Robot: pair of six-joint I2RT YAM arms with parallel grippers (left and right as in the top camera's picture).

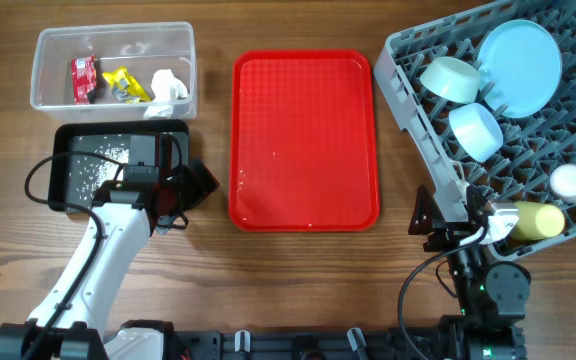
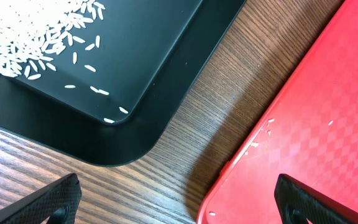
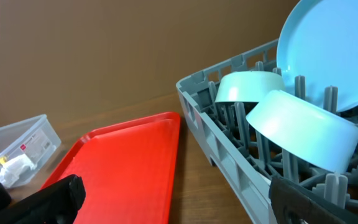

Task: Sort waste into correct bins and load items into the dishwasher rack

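The clear tub (image 1: 113, 40) sits at the far left of the table. In it lie a red wrapper (image 1: 84, 79), a yellow wrapper (image 1: 126, 84) and a crumpled white tissue (image 1: 170, 86), side by side. Just in front of the tub is the black tray (image 1: 68, 140), with white rice grains (image 2: 30, 43) scattered inside. A few grains also lie on the red tray (image 1: 304, 140) in the middle.

On the right is the grey dishwasher rack (image 1: 418, 110). Two pale blue bowls (image 1: 451, 78) lean between its pegs, and a pale blue plate (image 1: 520, 66) stands behind them. A white cup (image 1: 573, 182) sits nearer the front, and a yellow cup (image 1: 536, 220) seems to lie on its side.

The left gripper (image 2: 179, 205) is spread wide and holds nothing, above the gap between the black tray and the red tray. The right gripper (image 3: 179, 202) is also wide and empty, by the rack's near corner.
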